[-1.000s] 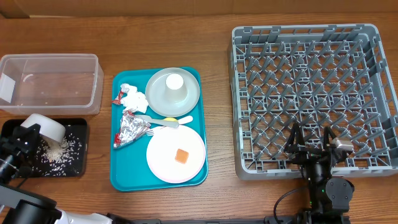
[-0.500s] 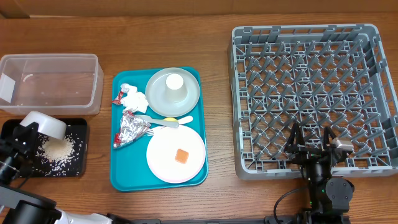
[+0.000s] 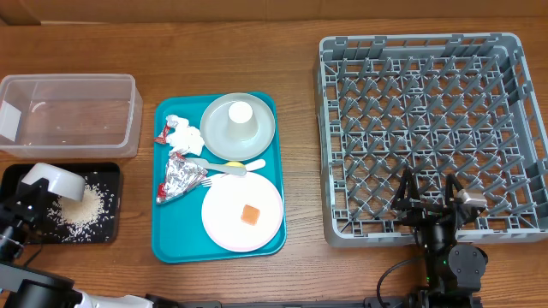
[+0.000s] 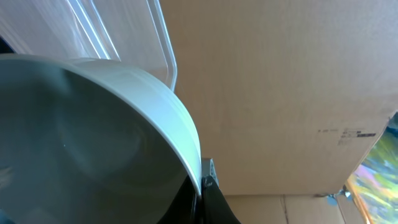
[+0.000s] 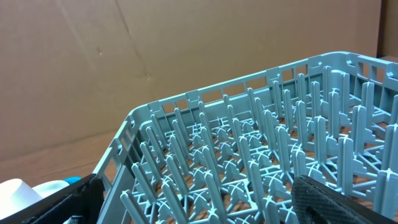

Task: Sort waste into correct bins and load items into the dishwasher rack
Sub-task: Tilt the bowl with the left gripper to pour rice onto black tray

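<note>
My left gripper is shut on the rim of the white bowl, which it holds tilted over the black tray. Loose white rice lies piled in that tray. In the left wrist view the bowl fills the left side, and the left gripper pinches its rim. My right gripper stands open over the front edge of the grey rack. The rack's pegs show between the wide-apart fingers of the right gripper. Nothing is held there.
The clear tub stands behind the black tray. A teal tray carries a grey-green plate with a white cup, napkin, foil, yellow spoon, fork and a pinkish plate with an orange cube.
The bowl has shifted a little left and toward the front in my left gripper, and the rice under it has gathered into a pile. The right arm has not moved.
</note>
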Available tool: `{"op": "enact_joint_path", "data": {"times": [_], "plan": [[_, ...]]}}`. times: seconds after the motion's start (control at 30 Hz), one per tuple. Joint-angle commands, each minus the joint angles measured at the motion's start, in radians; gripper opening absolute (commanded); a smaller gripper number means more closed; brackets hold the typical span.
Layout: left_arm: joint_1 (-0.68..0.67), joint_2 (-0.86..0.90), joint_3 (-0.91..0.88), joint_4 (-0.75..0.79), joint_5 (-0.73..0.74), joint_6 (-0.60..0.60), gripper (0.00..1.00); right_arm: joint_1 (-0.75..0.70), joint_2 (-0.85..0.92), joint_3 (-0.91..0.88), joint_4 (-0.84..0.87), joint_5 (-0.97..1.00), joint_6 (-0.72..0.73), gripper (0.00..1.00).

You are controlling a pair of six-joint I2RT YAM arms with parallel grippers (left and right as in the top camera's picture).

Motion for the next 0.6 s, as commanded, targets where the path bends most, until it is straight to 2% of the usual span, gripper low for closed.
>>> {"op": "enact_joint_path", "data": {"times": [0.0,0.57], "plan": [[0.002,0.012,-0.003,0.007,0.028,0.061,0.04,-0.006,-0.003,-0.01,0.006,0.01,0.007,1.0],[0.0,-0.022,-0.002,-0.117,-0.034,0.08,0.04,-0.006,-0.003,-0.01,0.006,0.01,0.007,1.0]]}}
